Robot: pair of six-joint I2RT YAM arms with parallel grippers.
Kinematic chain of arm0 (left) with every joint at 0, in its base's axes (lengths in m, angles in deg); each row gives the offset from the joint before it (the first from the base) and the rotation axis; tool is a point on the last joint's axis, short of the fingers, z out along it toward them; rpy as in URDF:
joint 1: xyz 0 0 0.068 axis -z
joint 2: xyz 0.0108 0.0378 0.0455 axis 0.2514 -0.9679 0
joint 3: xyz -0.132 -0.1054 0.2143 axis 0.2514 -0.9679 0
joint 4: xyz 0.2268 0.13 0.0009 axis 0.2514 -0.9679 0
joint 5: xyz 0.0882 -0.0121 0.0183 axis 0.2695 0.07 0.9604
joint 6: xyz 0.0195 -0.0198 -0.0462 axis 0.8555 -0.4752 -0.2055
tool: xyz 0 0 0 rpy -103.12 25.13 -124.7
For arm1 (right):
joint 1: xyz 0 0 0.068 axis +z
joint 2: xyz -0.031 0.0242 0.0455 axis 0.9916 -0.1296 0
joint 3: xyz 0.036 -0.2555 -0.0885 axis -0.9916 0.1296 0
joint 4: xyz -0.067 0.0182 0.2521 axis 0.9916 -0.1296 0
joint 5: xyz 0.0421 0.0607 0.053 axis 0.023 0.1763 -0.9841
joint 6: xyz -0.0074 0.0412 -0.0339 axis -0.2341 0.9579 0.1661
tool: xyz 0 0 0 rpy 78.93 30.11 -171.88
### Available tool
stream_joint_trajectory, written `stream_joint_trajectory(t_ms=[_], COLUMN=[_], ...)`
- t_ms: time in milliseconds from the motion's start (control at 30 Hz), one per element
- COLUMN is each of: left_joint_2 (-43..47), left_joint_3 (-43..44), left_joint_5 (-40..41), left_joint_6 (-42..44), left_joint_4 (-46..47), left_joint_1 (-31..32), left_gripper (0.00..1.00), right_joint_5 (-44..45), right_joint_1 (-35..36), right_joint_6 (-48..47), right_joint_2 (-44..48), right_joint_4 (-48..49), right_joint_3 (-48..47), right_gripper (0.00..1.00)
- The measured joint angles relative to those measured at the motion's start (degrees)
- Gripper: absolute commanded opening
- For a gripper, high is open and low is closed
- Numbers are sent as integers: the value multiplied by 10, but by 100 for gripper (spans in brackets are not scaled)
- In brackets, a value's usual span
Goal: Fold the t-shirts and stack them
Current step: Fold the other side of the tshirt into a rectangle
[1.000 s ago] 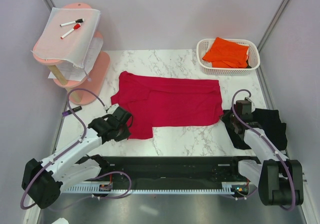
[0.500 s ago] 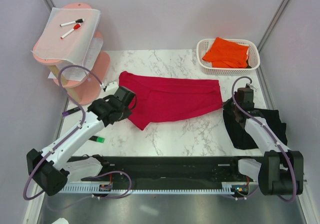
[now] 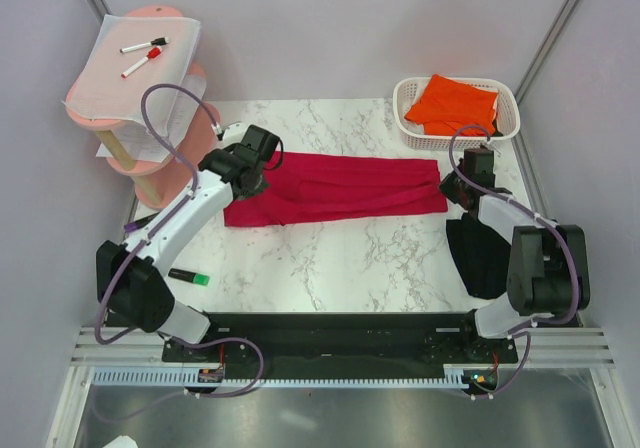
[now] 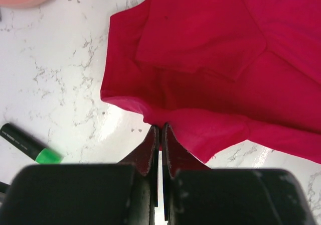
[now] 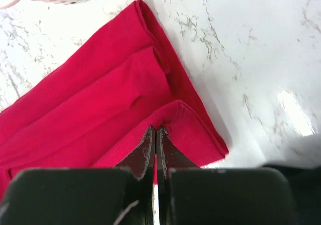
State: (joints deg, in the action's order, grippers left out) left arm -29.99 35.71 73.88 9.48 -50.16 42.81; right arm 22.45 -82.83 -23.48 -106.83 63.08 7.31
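Marble tabletop (image 3: 340, 263), left fingers (image 4: 147, 152) and right fingers (image 5: 144, 152) pinching red t-shirt (image 3: 340, 188), black t-shirt (image 3: 478, 260) apparently under right arm (image 3: 505, 213)

My L arm (image 3: 180, 223) reaches far fwd, elbow bent, wrist tipped down twd the table. L hand (image 4: 160, 130) is closed, fingers (image 4: 148, 147) pressed together w/ the red t-shirt (image 4: 200, 59) edge nipped at the tips. R arm (image 3: 510, 218) stretches fwd on its own side, wrist angled down & inward. R hand (image 5: 155, 132) is closed tight too, tips pinching a fold of the same shirt.
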Motion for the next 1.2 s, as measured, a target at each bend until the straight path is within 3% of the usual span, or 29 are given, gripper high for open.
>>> stream_joint_trajectory(t_ms=[567, 700, 867, 933, 1000, 1100, 1200], left_joint_2=[-152, -197, -259, -288, -315, -353, -392], left_joint_3=[141, 173, 229, 264, 301, 356, 416], left_joint_5=[-1, -2, -1, 0, 0, 0, -1], left_joint_6=[70, 83, 102, 113, 125, 143, 161], left_joint_4=[20, 19, 19, 17, 16, 14, 11], left_joint_1=[-35, -41, -47, -49, -49, -50, -50], left_gripper=[2, 2, 2, 2, 2, 2, 7], right_joint_5=[-22, -24, -29, -31, -34, -40, -54], right_joint_1=[0, 0, 0, 0, 0, 0, 0], right_joint_6=[-5, -2, 4, 7, 12, 13, 14], right_joint_2=[-133, -175, -210, -214, -215, -216, -222], right_joint_4=[-5, -5, 1, 8, 15, 24, 37], right_joint_3=[-84, -108, -151, -155, -155, -155, -162], right_gripper=[4, 10, 24, 38, 40, 51, 70])
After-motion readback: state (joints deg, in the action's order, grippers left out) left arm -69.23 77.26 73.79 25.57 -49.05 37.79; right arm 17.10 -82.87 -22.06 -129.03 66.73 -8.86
